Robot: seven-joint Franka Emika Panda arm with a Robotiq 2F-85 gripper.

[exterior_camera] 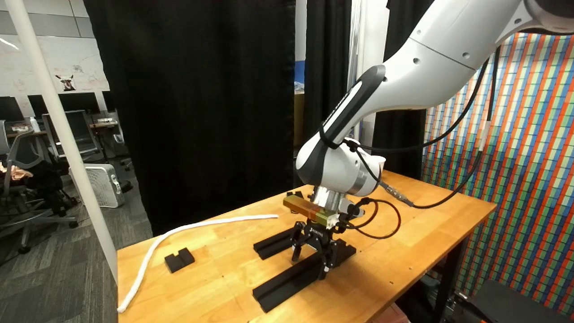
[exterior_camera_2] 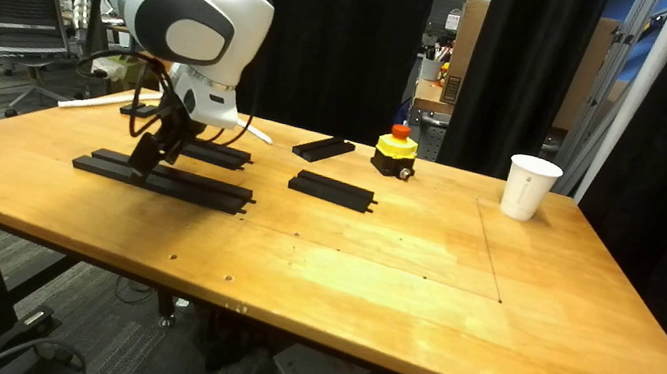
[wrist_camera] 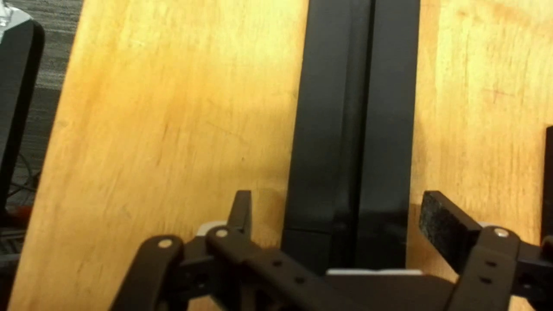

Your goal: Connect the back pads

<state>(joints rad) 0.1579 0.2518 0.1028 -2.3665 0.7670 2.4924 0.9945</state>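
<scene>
A long black strip of back pads [exterior_camera: 280, 287] lies on the table, and it also shows in an exterior view [exterior_camera_2: 204, 189] and in the wrist view [wrist_camera: 328, 129]. A seam crosses its left half in the wrist view, between the fingers. My gripper [wrist_camera: 337, 196] is open and low over the strip, one finger on each side, with a gap of wood showing at both sides. It also shows in both exterior views [exterior_camera: 309, 267] [exterior_camera_2: 142, 163]. Another back pad [exterior_camera: 271, 244] lies parallel behind the strip. Further back pads [exterior_camera_2: 333, 190] [exterior_camera_2: 323, 149] lie apart, with small end pegs on the nearer one.
A small black block [exterior_camera: 179, 259] and a curved white cable [exterior_camera: 197, 224] lie toward the table's end. A yellow and black emergency stop button [exterior_camera_2: 396, 150] and a white cup [exterior_camera_2: 526, 187] stand at the back. The table edge [wrist_camera: 65, 99] runs left of the strip in the wrist view.
</scene>
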